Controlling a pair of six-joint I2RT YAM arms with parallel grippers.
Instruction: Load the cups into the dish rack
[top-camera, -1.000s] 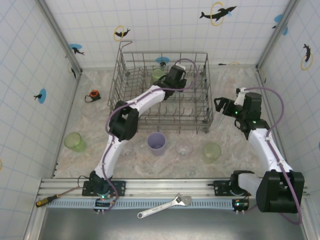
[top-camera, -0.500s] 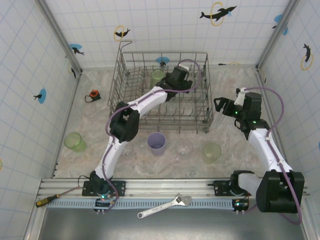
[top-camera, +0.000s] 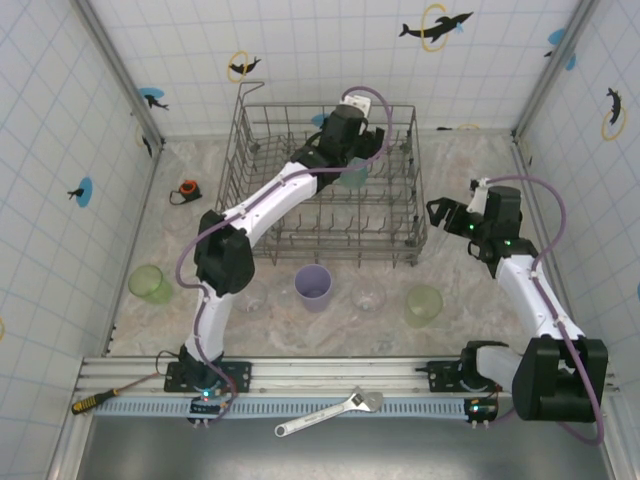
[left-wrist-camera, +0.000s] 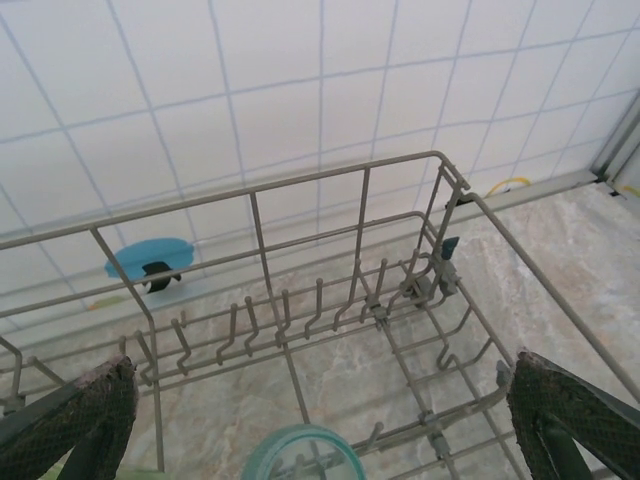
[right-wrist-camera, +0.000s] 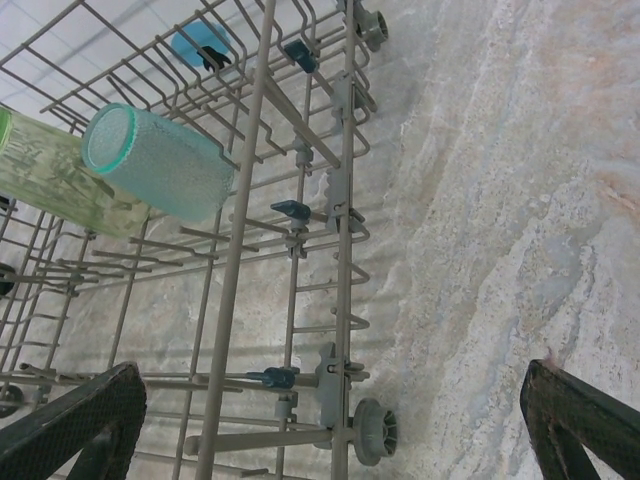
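The grey wire dish rack (top-camera: 262, 175) stands at the back of the table. A teal cup (top-camera: 353, 178) lies tilted on its tines, also seen as the teal cup (right-wrist-camera: 155, 160) beside a green cup (right-wrist-camera: 40, 175). My left gripper (top-camera: 352, 150) hovers open just above the teal cup, whose rim (left-wrist-camera: 303, 452) shows below the empty jaws of the left gripper (left-wrist-camera: 318, 372). My right gripper (top-camera: 440, 212) hangs open off the rack's right side, nothing between its fingers (right-wrist-camera: 80, 420). On the table in front stand a green cup (top-camera: 148, 283), a purple cup (top-camera: 313, 286), a clear cup (top-camera: 368, 297) and another green cup (top-camera: 424, 305).
A small orange-and-black tape measure (top-camera: 186, 190) lies left of the rack. A faint clear cup (top-camera: 250, 295) stands by the left arm. A wrench (top-camera: 330, 412) and a screwdriver (top-camera: 100, 398) rest on the front rail. Tiled walls close in on three sides.
The left gripper opened and let the teal cup go inside the rack, then lifted and drew towards the back wall. The right arm stayed put.
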